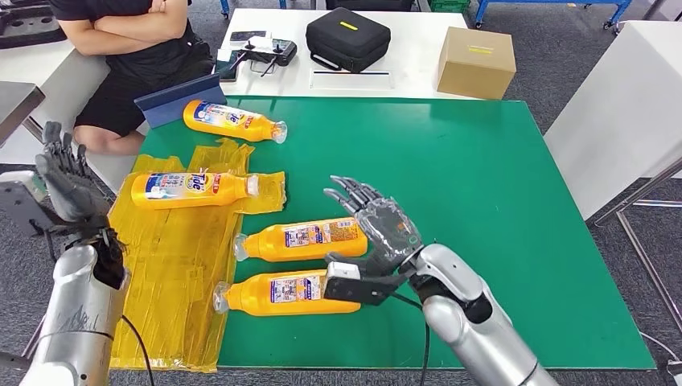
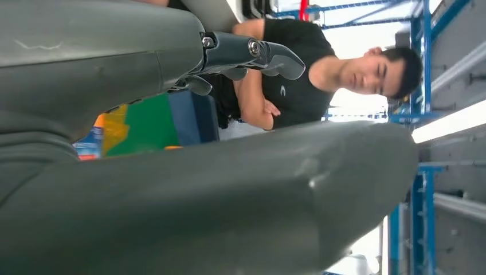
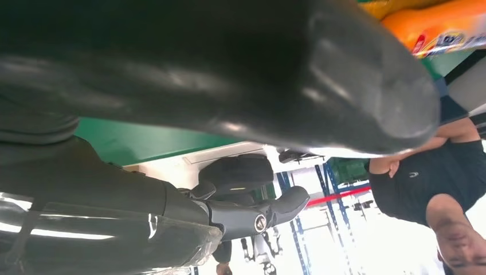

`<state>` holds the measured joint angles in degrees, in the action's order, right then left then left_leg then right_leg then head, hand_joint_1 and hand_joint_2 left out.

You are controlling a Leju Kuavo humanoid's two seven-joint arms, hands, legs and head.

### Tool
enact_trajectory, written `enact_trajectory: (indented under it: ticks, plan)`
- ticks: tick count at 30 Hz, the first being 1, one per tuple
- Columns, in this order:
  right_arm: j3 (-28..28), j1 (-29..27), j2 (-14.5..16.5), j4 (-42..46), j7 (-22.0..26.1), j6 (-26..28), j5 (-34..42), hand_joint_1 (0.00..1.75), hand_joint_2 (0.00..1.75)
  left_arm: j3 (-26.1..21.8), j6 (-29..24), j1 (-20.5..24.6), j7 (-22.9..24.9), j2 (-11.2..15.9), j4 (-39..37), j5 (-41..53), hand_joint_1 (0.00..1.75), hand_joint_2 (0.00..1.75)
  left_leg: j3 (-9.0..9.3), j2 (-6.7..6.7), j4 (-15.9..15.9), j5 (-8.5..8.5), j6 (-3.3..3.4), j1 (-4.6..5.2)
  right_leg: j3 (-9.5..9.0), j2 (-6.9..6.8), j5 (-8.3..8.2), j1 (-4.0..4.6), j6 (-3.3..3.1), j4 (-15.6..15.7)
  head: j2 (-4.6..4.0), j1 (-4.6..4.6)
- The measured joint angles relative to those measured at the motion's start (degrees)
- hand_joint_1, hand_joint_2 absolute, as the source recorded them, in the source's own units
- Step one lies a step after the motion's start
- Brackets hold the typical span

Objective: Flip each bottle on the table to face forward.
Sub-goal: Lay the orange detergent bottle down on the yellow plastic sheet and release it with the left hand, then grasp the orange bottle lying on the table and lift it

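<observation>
The right hand [image 1: 378, 233], fingers spread and holding nothing, hovers at the base ends of the two near bottles [image 1: 301, 240] [image 1: 281, 293], probably poised to roll one label-forward. Beyond them lie two more bottles [image 1: 189, 190] [image 1: 233, 120]. The left hand [image 1: 68, 181] waits raised and empty, off the mat [image 1: 482, 177].

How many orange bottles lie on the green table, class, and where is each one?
4. The far bottle lies near the blue tablet; the second bottle on the yellow plastic sheet; the third bottle and the nearest bottle beside the right robot hand.

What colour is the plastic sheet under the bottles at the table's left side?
Yellow plastic sheet, best seen in the head view.
</observation>
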<state>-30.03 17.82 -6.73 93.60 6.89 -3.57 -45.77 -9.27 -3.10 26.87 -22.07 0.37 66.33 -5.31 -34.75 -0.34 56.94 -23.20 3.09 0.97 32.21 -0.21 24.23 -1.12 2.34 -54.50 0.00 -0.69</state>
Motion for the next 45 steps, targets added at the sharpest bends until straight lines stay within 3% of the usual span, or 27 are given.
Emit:
enact_trajectory:
  ticks: [4, 9, 13, 31, 45]
  plan:
    - [-0.2, -4.8, -0.6, 3.6, 0.1, 1.6, -1.2, 0.00, 0.00, -0.6, 0.3, -5.8, -0.3, 0.0, 5.9, -2.1, 0.00, 0.00, -0.02, 0.03, 0.0, -0.03, -0.03, 0.01, 0.08, 0.03, 0.01, 0.00, -0.01, 0.0, 0.00, -0.01]
    - [-0.6, -7.9, -0.8, 6.0, 0.9, 2.0, -1.8, 0.00, 0.00, -0.7, -0.6, -9.7, -0.5, 0.0, 10.5, -1.8, 0.00, 0.00, 0.00, 0.00, 0.0, -0.01, -0.01, 0.02, 0.07, 0.02, -0.01, 0.00, -0.01, 0.0, 0.00, -0.01]
    - [-1.8, -9.8, -0.8, 6.6, 0.9, 2.0, -2.2, 0.00, 1.75, -0.6, -1.1, -10.5, -0.2, 0.0, 11.3, -1.4, 0.00, 0.00, 0.02, 0.01, 0.0, 0.00, -0.01, 0.02, 0.05, 0.03, -0.04, 0.00, 0.00, 0.0, 0.00, -0.01]
    - [-3.2, -9.4, 2.1, -0.8, -2.9, 2.9, -9.1, 0.00, 1.75, -0.5, -1.0, -10.0, -1.2, -0.1, 9.7, -1.7, 0.00, 0.00, 0.03, 0.02, 0.0, 0.01, -0.01, 0.01, 0.05, 0.03, -0.04, 0.01, 0.00, 0.0, 0.00, -0.01]
    - [-3.4, -6.0, 7.1, -14.0, -5.7, 3.6, -13.5, 0.00, 1.75, 2.4, 0.0, -4.2, -2.7, -0.5, 2.6, -2.2, 0.00, 0.00, 0.05, 0.03, 0.0, 0.04, 0.01, 0.01, 0.02, 0.03, -0.06, 0.01, 0.01, 0.0, 0.00, -0.01]
